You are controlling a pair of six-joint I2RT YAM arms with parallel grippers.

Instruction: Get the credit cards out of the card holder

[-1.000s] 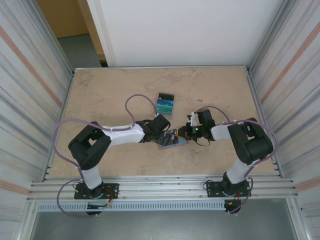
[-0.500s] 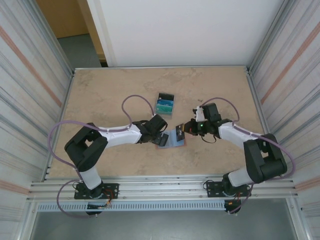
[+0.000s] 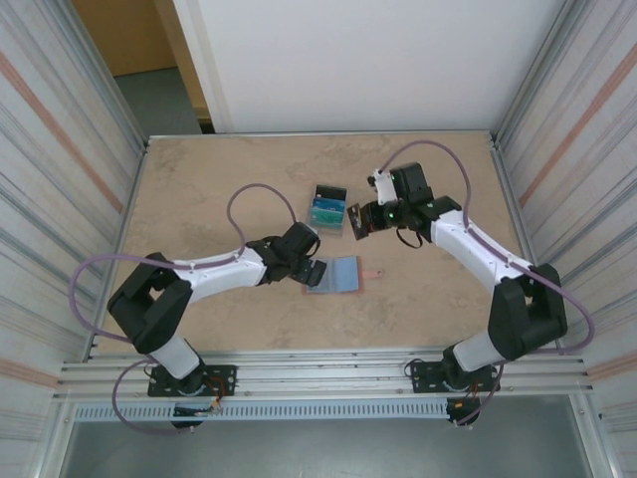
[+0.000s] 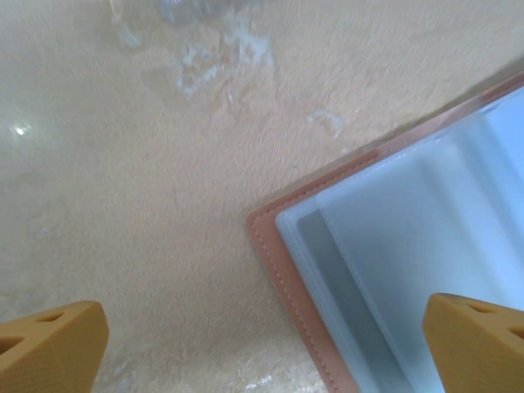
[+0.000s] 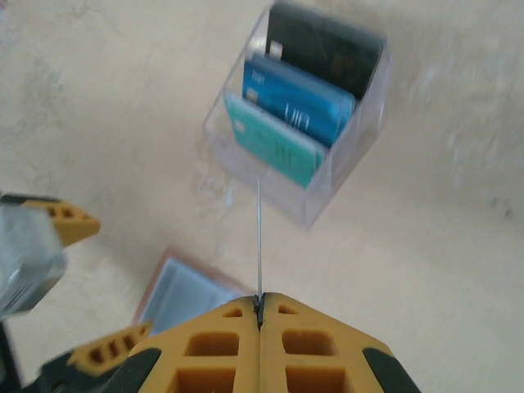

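Salmon card holder (image 4: 393,246) edge, table (image 4: 123,205) beside

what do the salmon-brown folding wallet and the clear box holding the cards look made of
Salmon-brown folding wallet: leather or imitation, matte, with a stitched seam along its edge; which one, I cannot tell. Clear box: probably rigid plastic, glossy and see-through, since the teal, blue and black cards show through its walls.

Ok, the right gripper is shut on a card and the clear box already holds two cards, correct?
Not quite: the clear box holds three cards, not two: the teal card, the blue card and the black card, as the right wrist view shows. The right gripper is indeed shut on a fourth card.
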